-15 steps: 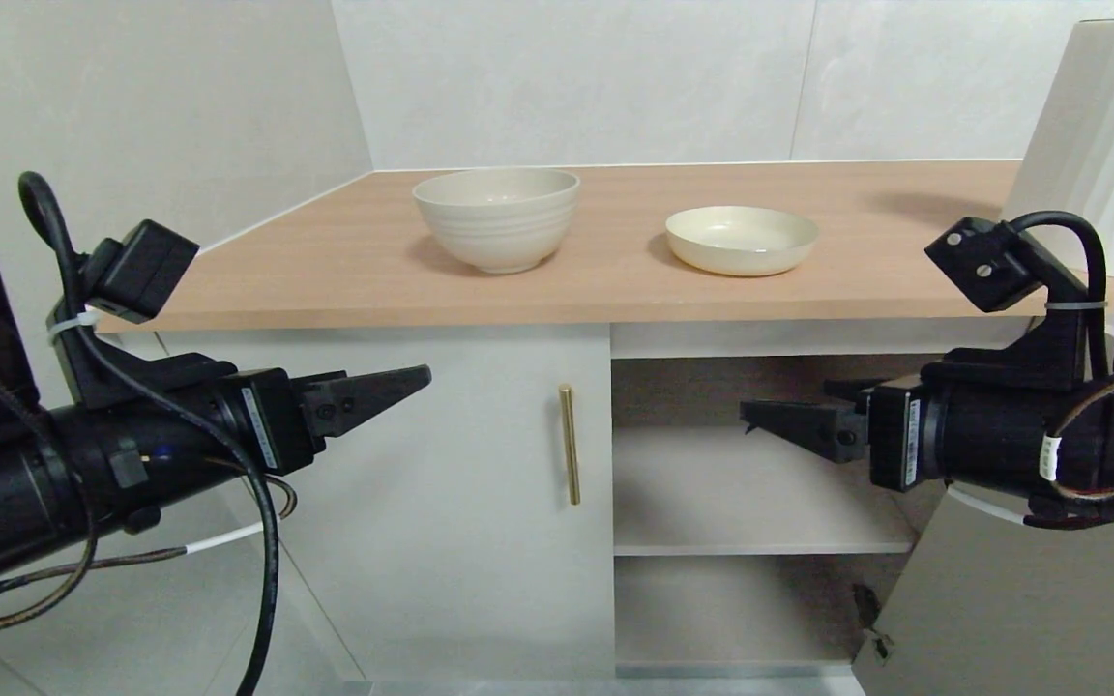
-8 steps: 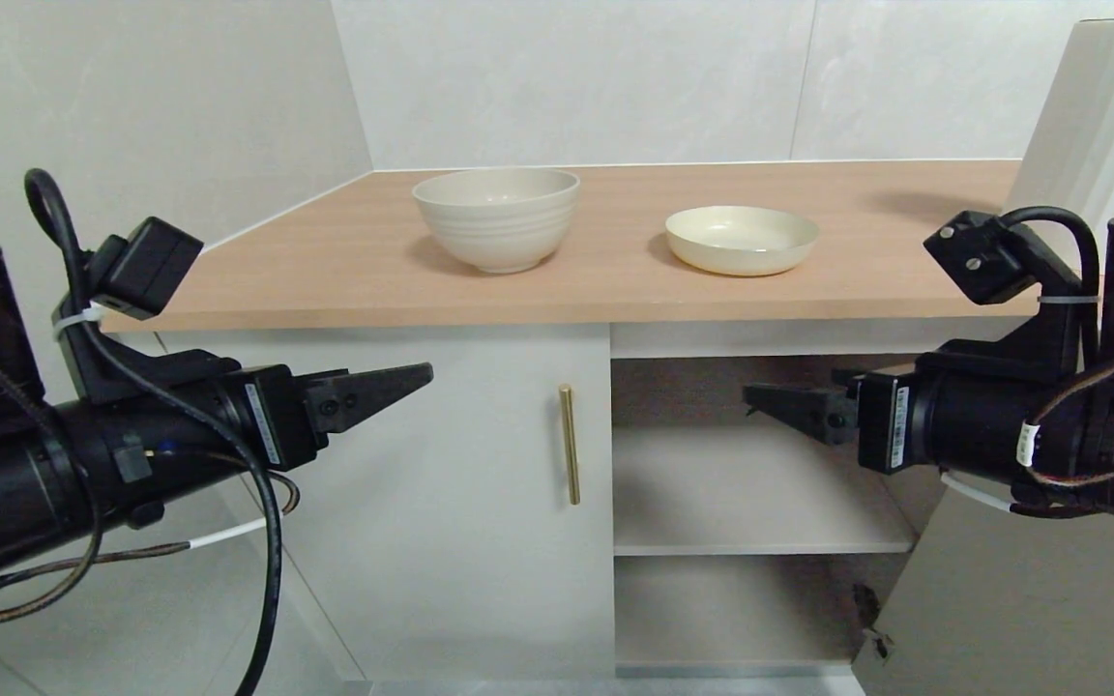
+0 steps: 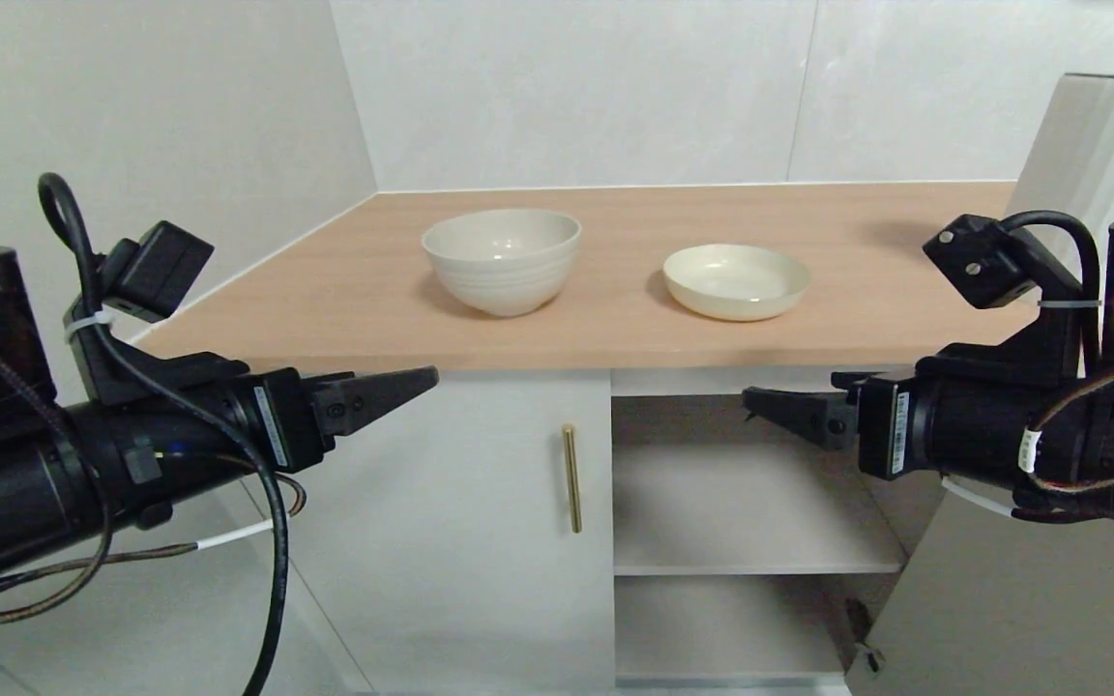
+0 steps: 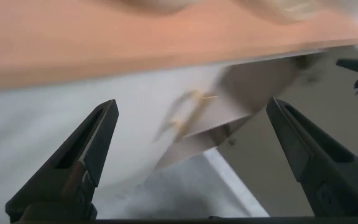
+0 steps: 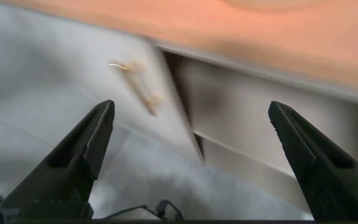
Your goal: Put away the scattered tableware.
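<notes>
A deep cream bowl (image 3: 502, 261) stands on the wooden counter (image 3: 615, 333), left of centre. To its right sits a shallow cream dish (image 3: 736, 280). Both arms hang in front of the cabinet, below the counter's front edge. My left gripper (image 3: 417, 379) points right before the closed door, and its fingers (image 4: 73, 168) stand wide apart with nothing between them. My right gripper (image 3: 755, 398) points left at the open compartment's mouth, fingers (image 5: 79, 155) also spread and empty. Neither gripper touches the tableware.
Under the counter, the left door (image 3: 460, 522) is closed and has a brass handle (image 3: 571, 478). The right compartment is open, showing a bare shelf (image 3: 750, 512); its door (image 3: 1002, 609) swings out at the right. A white ribbed object (image 3: 1099, 145) stands at the counter's right end.
The head camera has risen, so the counter top and both dishes sit lower in the picture. The right arm shifted slightly. Both grippers stay open, and the bowl and dish have not moved.
</notes>
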Controlling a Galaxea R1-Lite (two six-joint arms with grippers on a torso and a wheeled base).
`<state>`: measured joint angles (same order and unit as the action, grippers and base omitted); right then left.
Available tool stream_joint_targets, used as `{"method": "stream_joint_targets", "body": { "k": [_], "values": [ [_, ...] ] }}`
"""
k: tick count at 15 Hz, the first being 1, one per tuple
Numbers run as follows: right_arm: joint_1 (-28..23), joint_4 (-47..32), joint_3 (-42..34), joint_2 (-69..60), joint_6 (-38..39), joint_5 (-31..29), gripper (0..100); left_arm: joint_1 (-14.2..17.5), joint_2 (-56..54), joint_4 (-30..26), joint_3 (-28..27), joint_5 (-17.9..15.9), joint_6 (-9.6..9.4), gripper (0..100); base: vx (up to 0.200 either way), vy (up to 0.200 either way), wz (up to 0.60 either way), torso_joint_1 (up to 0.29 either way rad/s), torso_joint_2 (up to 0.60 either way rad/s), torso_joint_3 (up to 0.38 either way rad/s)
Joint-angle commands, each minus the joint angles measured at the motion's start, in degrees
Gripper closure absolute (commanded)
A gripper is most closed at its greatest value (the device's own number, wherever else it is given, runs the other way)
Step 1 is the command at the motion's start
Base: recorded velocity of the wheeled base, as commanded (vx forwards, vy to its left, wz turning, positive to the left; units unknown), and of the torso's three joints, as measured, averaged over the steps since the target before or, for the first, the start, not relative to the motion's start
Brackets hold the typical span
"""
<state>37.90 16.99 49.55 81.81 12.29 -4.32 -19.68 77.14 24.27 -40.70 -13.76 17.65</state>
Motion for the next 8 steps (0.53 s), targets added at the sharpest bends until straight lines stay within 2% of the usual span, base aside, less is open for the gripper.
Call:
{"method": "stream_joint_targets", "body": {
  "k": [1,8],
  "values": [
    [-0.02,-0.03,0.02,-0.25,0.02,0.01,0,0.08,0.20,-0.01,0.01,0.05,0.01,0,0.000,0.000,0.00,0.061,-0.53,-0.339],
    [-0.02,-0.03,0.19,-0.34,0.02,0.01,0,0.08,0.55,-0.01,0.10,-0.04,0.01,0,0.000,0.000,0.00,0.142,-0.48,-0.323]
  ]
}}
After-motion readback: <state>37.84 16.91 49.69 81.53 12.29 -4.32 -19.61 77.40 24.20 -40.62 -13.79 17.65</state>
